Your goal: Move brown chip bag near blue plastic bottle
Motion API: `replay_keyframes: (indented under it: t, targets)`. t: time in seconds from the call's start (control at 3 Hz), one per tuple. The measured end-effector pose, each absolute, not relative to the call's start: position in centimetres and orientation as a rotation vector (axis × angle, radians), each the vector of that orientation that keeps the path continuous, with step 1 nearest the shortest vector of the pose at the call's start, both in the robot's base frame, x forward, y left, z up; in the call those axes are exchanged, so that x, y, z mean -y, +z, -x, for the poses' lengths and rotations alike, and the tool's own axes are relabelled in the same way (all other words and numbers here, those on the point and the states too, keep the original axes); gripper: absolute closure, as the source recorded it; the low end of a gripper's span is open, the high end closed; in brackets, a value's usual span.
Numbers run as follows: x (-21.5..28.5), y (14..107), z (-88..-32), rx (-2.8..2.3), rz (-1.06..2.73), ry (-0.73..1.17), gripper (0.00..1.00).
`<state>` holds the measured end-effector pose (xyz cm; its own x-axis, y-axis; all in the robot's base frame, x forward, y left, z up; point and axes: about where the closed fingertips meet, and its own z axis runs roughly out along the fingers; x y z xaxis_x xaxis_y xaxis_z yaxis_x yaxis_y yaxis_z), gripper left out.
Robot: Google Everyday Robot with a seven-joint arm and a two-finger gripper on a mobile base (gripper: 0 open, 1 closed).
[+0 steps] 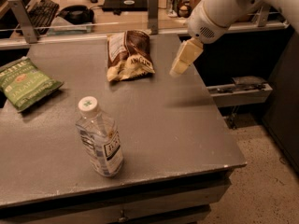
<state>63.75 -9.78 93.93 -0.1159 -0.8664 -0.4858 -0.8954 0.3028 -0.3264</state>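
The brown chip bag lies flat at the far middle of the grey table. The clear plastic bottle with a white cap stands upright near the front left. My gripper hangs over the table's right side, just right of the brown chip bag and apart from it. It holds nothing that I can see.
A green chip bag lies at the table's left edge. A glass rail with metal posts runs behind the table, with a desk, keyboard and cans beyond. A metal bracket sticks out to the right of the table.
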Motion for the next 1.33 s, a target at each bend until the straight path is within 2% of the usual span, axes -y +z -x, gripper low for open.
replay_keyframes:
  t: [0.67, 1.33]
  targets:
    - [1.4, 91.8, -67.9, -1.960, 1.484, 0.267, 0.00]
    - [-1.9, 88.2, -70.2, -2.010, 1.382, 0.336, 0.00]
